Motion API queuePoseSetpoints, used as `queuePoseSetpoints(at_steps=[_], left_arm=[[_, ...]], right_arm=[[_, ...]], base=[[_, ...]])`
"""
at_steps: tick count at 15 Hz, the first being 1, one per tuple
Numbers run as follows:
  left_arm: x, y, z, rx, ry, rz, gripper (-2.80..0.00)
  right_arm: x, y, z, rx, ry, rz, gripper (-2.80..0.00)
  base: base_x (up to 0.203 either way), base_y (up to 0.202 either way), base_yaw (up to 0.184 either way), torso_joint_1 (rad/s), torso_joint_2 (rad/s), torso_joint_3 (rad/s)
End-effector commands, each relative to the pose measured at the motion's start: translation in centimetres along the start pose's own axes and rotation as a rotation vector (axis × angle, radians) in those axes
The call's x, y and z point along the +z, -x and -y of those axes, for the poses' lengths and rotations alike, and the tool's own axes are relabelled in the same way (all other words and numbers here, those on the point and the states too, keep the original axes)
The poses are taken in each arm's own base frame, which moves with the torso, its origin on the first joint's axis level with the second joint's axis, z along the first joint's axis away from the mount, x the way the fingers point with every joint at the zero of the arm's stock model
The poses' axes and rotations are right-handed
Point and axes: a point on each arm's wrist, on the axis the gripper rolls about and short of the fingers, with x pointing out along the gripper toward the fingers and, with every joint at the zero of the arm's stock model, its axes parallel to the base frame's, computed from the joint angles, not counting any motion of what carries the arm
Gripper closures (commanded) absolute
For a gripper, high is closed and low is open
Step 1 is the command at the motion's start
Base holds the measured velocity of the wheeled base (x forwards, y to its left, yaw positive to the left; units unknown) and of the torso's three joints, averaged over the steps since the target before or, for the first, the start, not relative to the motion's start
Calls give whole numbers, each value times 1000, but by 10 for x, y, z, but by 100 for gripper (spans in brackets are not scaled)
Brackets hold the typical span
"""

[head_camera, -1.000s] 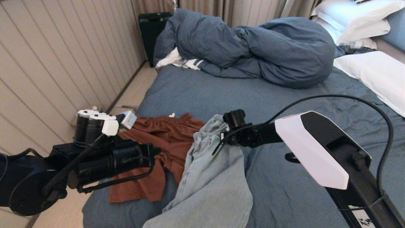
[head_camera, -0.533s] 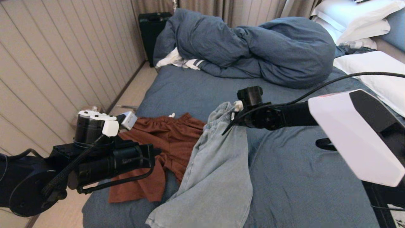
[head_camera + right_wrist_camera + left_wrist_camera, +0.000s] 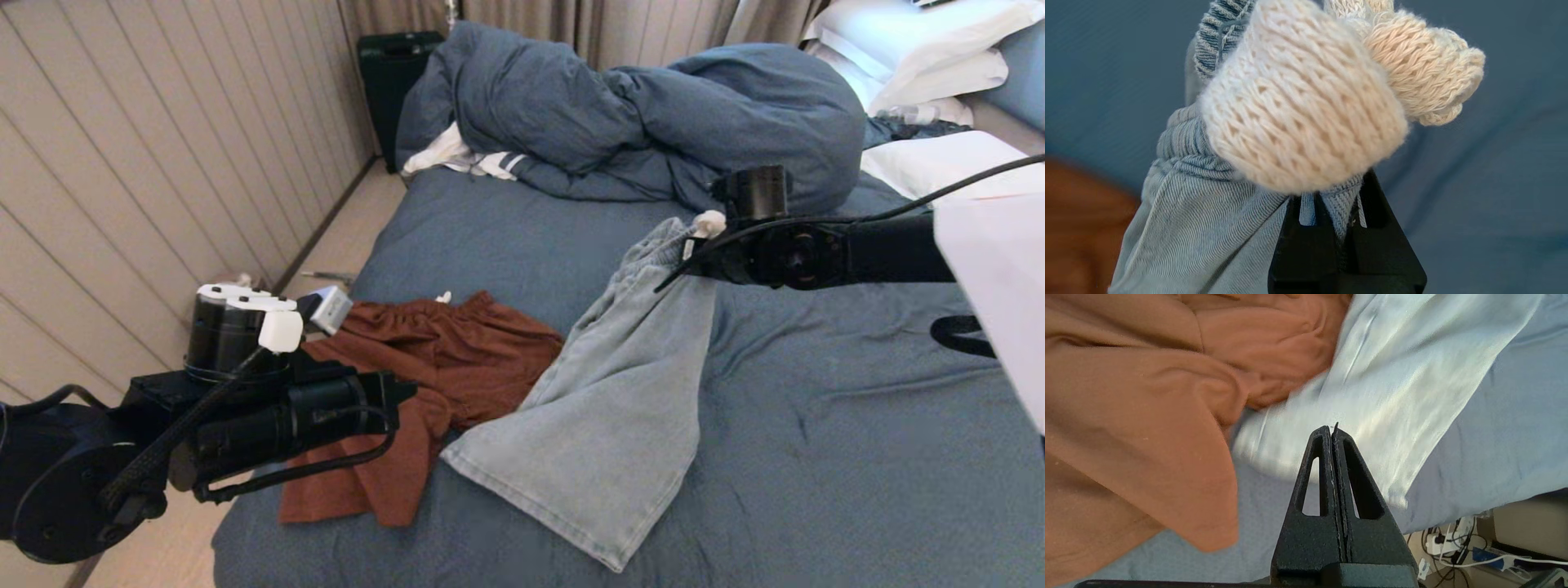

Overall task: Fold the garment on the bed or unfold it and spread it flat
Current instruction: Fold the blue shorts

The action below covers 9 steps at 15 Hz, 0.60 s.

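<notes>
1. Fingers of the left gripper (image 3: 1332,430) are pressed flat together with nothing between them, hovering at the near left edge of the bed.
2. Just under and beside those fingertips lies the crumpled rust-orange fabric shorts (image 3: 424,384), spread on the wrinkled slate-blue sheet of the wide bed (image 3: 816,457).
3. Beyond the left fingertips, touching the orange shorts' edge, the hem of the pale blue denim garment (image 3: 604,425) rests on the sheet.
4. Farther out, the right gripper (image 3: 1337,228) is clamped on that denim garment's elastic waistband, holding it raised while the cloth hangs down from the fingers to the bed.
5. A thick cream knitted drawstring end (image 3: 1306,110) bulges just above the right fingers.
6. Past the right gripper sits the bunched slate-blue duvet (image 3: 653,114), with white pillows (image 3: 922,49) farther off.
</notes>
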Motion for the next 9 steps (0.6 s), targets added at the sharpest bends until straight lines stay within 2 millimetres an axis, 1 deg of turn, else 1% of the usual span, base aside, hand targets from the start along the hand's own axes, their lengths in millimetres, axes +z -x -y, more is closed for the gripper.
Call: queuePoseSetpoints(at_steps=[1,5,7,9], left_arm=[[0,0,2,-8,0,2,0],[-4,0,4,-13,-4,-12,0],[-5,0,5,-19,-7,-15,0],[-5,0,5,-19,-7,-15,0]], right_arm=[[17,-1,39,-79,-14,34,0],[24,-10,99,-208,-29,34,0],[28,-8,128,-270,-40,37,0],[34,-1,155,-325,-47,45,0]], base=[[0,0,0,0,0,0],[0,0,0,0,0,0],[0,0,0,0,0,0],[0,0,0,0,0,0]])
